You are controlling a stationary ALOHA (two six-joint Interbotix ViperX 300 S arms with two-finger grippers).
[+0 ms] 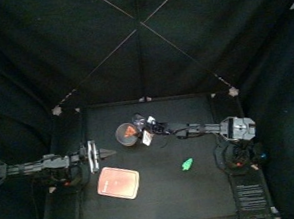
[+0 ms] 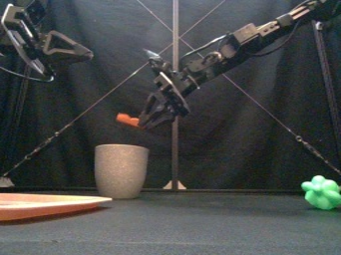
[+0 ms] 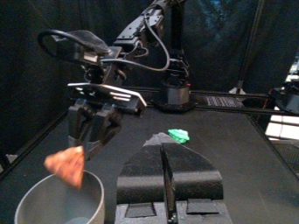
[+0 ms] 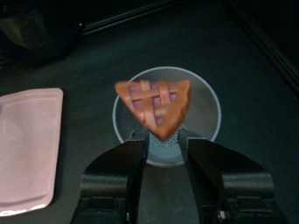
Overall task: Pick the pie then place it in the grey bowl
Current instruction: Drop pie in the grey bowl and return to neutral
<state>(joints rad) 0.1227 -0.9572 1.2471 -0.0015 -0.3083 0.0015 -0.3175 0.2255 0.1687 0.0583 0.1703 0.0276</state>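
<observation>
I hold pie (image 4: 156, 103) in right fingers (image 4: 121, 171), centre frame over grey bowl (image 2: 122, 169), for a straight drop; left fingers (image 3: 140, 175) closed, idle.

The pie (image 4: 156, 107) is an orange-brown wedge, its top crossed by a woven lattice of lighter strips over darker gaps. The grey bowl (image 2: 122, 169) is a plain pale grey. The tray (image 1: 119, 181) is flat pink, unpatterned. The knobbly toy (image 2: 320, 191) is bright green. The table (image 1: 174, 194) is black.
</observation>
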